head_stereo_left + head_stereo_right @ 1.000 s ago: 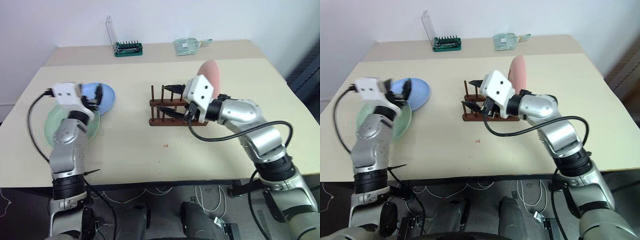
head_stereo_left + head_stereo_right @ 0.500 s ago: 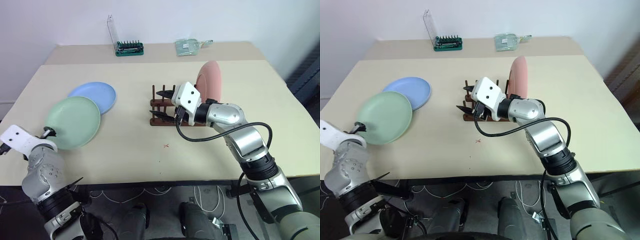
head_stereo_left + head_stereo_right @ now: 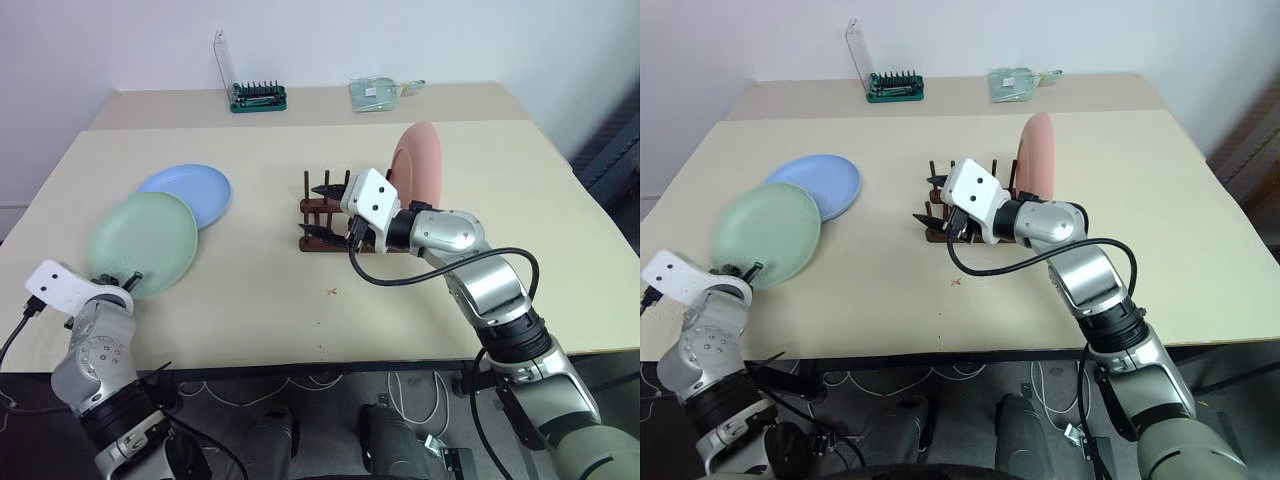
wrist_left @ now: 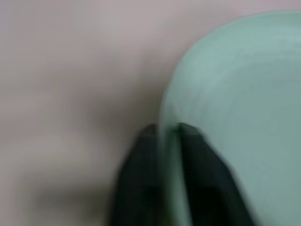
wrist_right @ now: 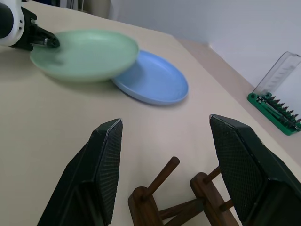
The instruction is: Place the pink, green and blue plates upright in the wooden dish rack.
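Left gripper [image 4: 165,134]: near the table's front left corner, its two black fingers pinched on the near rim of the green plate [image 3: 143,243], one finger above the rim and one below.

Green plate: by the table's [image 3: 300,330] left edge, gripped edge raised a little, far side lapping over the blue plate [image 3: 190,191].

Blue plate: flat on the table, just behind the green one, toward the back left.

Right gripper [image 5: 167,176]: fingers spread wide with nothing between them, hovering at the left end of the wooden dish rack [image 3: 335,222], pointed toward the two plates.

Wooden dish rack: middle of the table; dark pegs upright.

Pink plate [image 3: 420,163]: standing on edge at the rack's right end.

Green bit tray [image 3: 258,96] with clear lid raised, and a clear packet [image 3: 378,92]: along the table's back edge.
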